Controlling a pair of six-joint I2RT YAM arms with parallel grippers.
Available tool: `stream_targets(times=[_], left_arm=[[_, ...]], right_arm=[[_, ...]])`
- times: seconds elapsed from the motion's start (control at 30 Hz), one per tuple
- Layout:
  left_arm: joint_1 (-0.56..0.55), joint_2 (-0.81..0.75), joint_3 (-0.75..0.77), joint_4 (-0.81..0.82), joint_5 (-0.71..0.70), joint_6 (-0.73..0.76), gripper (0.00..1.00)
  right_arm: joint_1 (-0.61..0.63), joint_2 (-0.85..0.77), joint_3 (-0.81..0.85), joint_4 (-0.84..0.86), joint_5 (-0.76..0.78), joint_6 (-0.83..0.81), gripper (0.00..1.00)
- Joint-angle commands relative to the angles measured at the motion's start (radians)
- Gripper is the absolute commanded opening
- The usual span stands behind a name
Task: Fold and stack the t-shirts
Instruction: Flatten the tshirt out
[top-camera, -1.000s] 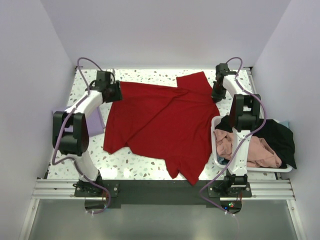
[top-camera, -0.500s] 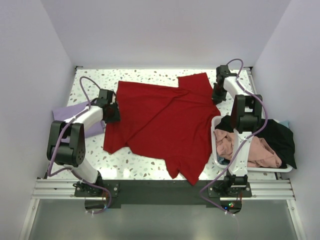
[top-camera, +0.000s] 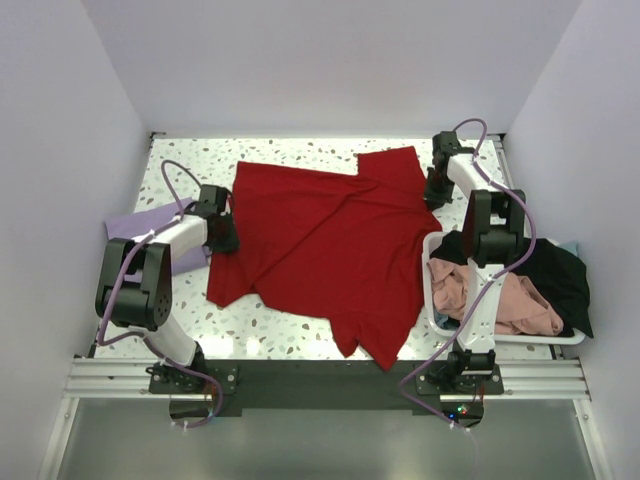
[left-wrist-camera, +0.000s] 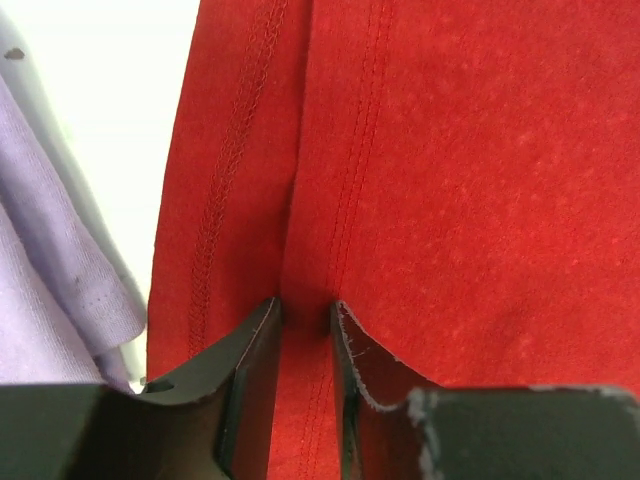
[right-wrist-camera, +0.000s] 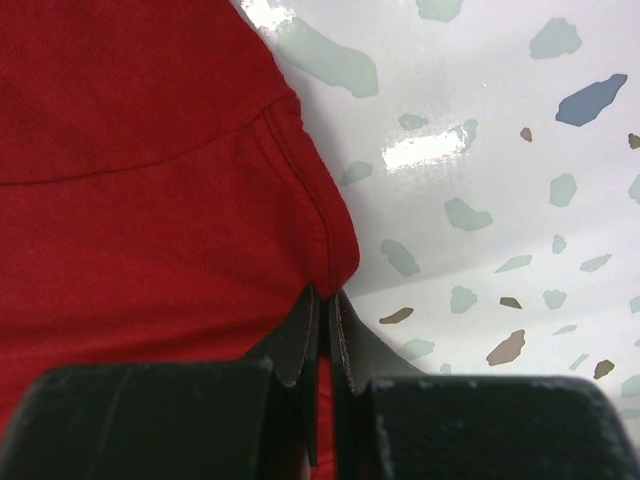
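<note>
Pinching red t-shirt (top-camera: 330, 250), right claw (right-wrist-camera: 326, 298); left claw (left-wrist-camera: 305, 310) narrow astride its hem beside lavender t-shirt (left-wrist-camera: 60, 300).

Red t-shirt (top-camera: 330, 250) lies spread, creased; lavender t-shirt (top-camera: 128, 222) just left

right gripper (right-wrist-camera: 325, 312): bottom centre, jaws pinched tight on the cloth's hemmed corner | red t-shirt (right-wrist-camera: 150, 180): fills the upper left and left, stitched edge running diagonally down to centre | table (right-wrist-camera: 500, 150): glossy white terrazzo with coloured flecks, right side
</note>
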Motion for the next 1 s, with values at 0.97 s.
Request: stream_targets(times=[0.97], left_arm=[[0.022,-0.007,0.259,-0.149,-0.027,0.068,0.05]], right_arm=[[-0.007,0.039,0.109,-0.111,0.075,0.011,0.0]])
